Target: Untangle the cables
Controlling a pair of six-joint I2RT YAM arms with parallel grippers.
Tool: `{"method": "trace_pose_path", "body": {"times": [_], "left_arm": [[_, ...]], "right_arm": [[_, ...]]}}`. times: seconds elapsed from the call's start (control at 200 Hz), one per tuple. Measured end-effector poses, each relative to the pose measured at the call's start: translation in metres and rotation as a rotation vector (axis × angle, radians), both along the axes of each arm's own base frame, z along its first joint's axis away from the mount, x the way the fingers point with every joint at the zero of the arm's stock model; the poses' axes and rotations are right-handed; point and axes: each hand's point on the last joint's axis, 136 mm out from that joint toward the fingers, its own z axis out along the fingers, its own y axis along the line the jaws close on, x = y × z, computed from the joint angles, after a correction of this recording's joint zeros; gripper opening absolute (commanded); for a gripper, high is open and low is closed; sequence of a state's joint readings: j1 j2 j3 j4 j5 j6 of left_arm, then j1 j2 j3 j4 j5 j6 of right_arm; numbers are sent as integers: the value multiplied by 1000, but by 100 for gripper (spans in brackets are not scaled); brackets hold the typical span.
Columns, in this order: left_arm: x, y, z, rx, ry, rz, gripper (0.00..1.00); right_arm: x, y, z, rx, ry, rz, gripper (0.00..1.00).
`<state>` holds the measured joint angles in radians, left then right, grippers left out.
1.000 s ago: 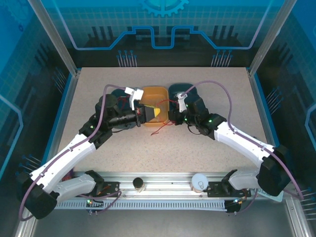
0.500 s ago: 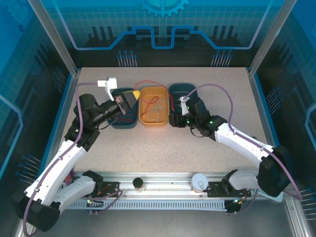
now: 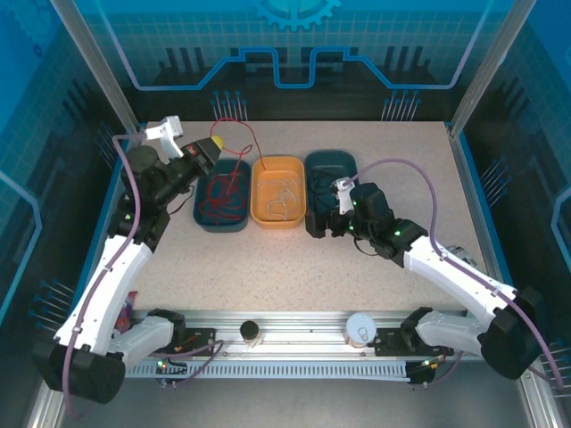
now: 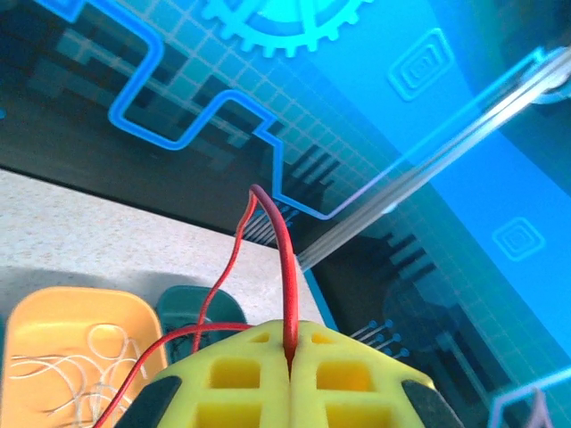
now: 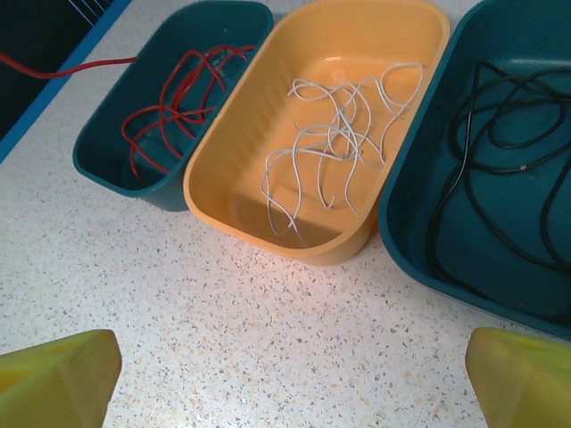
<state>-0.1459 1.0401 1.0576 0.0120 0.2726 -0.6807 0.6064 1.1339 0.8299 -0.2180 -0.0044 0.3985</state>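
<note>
My left gripper (image 3: 214, 145) is raised over the table's back left, its yellow fingers (image 4: 241, 374) shut on a red cable (image 4: 290, 267). That cable loops up (image 3: 243, 125) and trails down into the left teal tray (image 3: 202, 217), where more red cable (image 5: 169, 111) lies curled. White cables (image 5: 343, 125) lie in the orange tray (image 5: 294, 245). Black cables (image 5: 500, 134) lie in the right teal tray (image 5: 446, 285). My right gripper (image 5: 290, 383) hovers open over bare tabletop just in front of the trays, with nothing between its fingers.
The three trays stand side by side at mid-table, the right one (image 3: 323, 163) partly hidden by my right arm. Two small round objects (image 3: 251, 333) (image 3: 360, 328) sit on the front rail. Blue enclosure walls and metal posts ring the table.
My left arm swung left and back from the orange tray, carrying the red cable over the left teal tray. My right gripper opened wide and drew slightly back toward the near edge.
</note>
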Motion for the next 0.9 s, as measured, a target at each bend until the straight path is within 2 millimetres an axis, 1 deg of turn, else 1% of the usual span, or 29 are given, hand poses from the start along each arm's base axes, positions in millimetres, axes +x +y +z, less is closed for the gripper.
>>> {"method": "trace_pose_path", "body": {"times": [0.18, 0.35, 0.515, 0.59, 0.7, 0.79, 0.901], "left_arm": [[35, 21, -25, 5, 55, 67, 0], [68, 38, -36, -23, 40, 116, 0], [94, 42, -43, -53, -9, 122, 0], [101, 41, -51, -61, -25, 113, 0], [107, 40, -73, -78, -8, 111, 0], [106, 40, -95, -85, 17, 112, 0], [100, 42, -127, -95, 66, 124, 0]], "right_arm": [[-2, -4, 14, 17, -40, -14, 100], [-1, -7, 18, 17, -54, -26, 100], [-1, -8, 18, 16, -54, -29, 100], [-1, -8, 18, 15, -53, -29, 100], [-1, -8, 17, 15, -52, -29, 100], [-1, -8, 14, 11, -45, -29, 100], [0, -6, 10, 8, -34, -27, 100]]}}
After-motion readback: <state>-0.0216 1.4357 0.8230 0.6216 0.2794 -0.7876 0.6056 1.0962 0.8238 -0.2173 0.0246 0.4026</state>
